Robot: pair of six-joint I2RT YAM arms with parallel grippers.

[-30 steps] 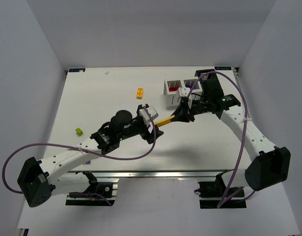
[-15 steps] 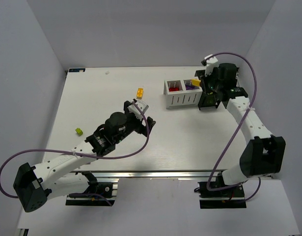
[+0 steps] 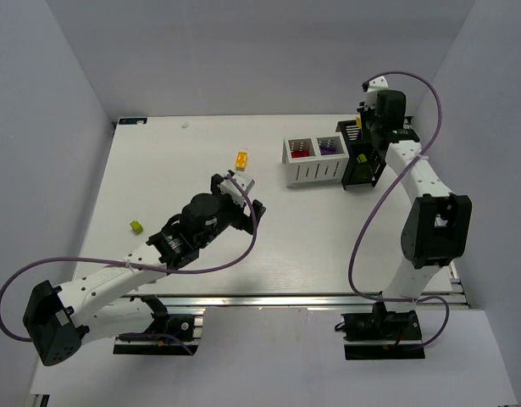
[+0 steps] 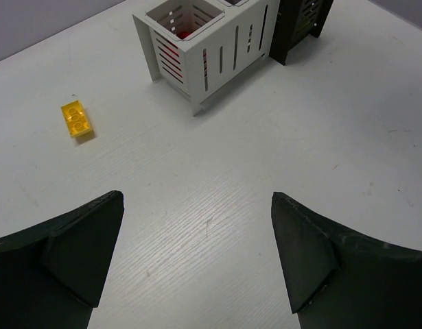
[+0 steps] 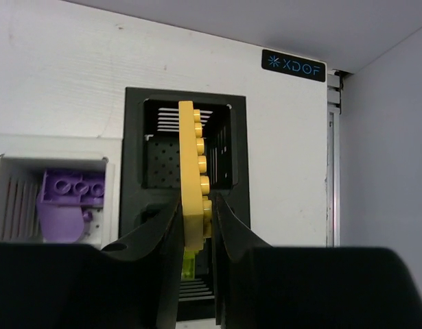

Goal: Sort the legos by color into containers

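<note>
**White counter, yellow brick poised over the black bin**

White walls close in a pale counter (image 3: 158, 170) with both arms reaching across it. The left arm stretches toward the middle, and its left claw (image 4: 197, 226) is released, the dark fingers (image 4: 73, 253) spread wide with bare counter between them. The right arm folds back to the far right corner, where the right claw (image 5: 195, 226) is clenched on a yellow brick (image 5: 190, 164). That brick stands on edge with its studs facing right, directly above the open top of the black bin (image 5: 135, 157).

Just left of the bin, touching it, sits the white box (image 3: 315, 161) with two compartments. Red pieces (image 3: 300, 151) lie in the left one and purple pieces (image 5: 66, 188) in the right one.

Two legos lie loose on the counter. An orange brick (image 3: 241, 159) lies left of the white box, ahead of the left claw. A lime green brick (image 3: 136, 226) lies well apart, near the left edge.
</note>
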